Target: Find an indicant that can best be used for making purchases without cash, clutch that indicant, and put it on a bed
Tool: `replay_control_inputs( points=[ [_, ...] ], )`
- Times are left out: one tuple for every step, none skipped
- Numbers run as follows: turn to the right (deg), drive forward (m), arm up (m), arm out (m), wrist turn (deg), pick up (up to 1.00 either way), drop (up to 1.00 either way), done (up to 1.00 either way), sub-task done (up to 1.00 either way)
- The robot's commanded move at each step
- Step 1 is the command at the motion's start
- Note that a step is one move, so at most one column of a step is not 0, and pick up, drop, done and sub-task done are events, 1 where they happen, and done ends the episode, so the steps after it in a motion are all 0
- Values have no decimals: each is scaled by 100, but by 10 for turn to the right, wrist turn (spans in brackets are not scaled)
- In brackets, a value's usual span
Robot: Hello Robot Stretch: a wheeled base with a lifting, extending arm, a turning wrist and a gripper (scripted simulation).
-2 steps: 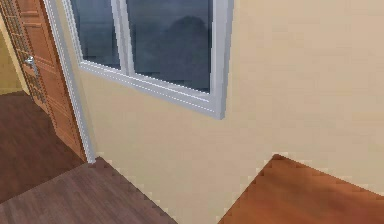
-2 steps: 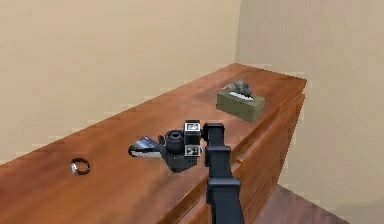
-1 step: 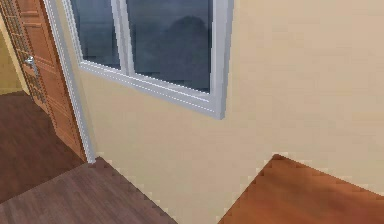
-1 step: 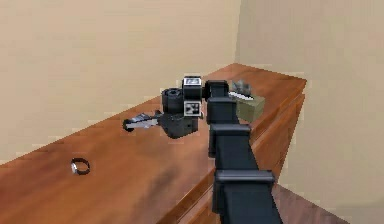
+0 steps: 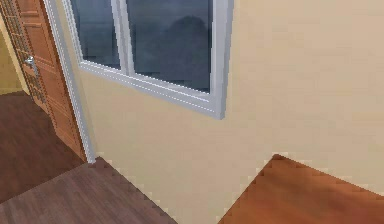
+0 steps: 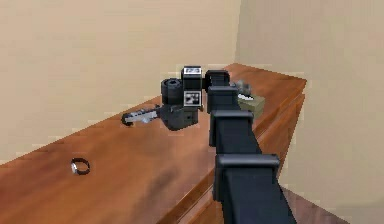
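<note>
The reach for the grasp is in hand, I judge. A wooden worktop (image 6: 150,168) lies beneath the jaws, and the arm (image 6: 240,150) stretches over it. Whether the jaws are spread, pressed together or holding anything cannot be told, nor where the card lies. A small ring-like thing (image 6: 80,167) sits well left of the jaws. The next move calls for making sure of the card before lifting.

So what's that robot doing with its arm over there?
The robot's arm reaches out over a wooden tabletop by a tan wall. I cannot tell whether its gripper holds anything. A small ring-shaped thing lies on the wood nearby. Ahead of the robot are a window and a door.
</note>
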Motion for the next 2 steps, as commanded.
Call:
replay_control_inputs(
  points=[
    [0, 0, 0, 0, -450, 0, 0, 0, 0],
    [0, 0, 0, 0, -450, 0, 0, 0, 0]
  ],
)
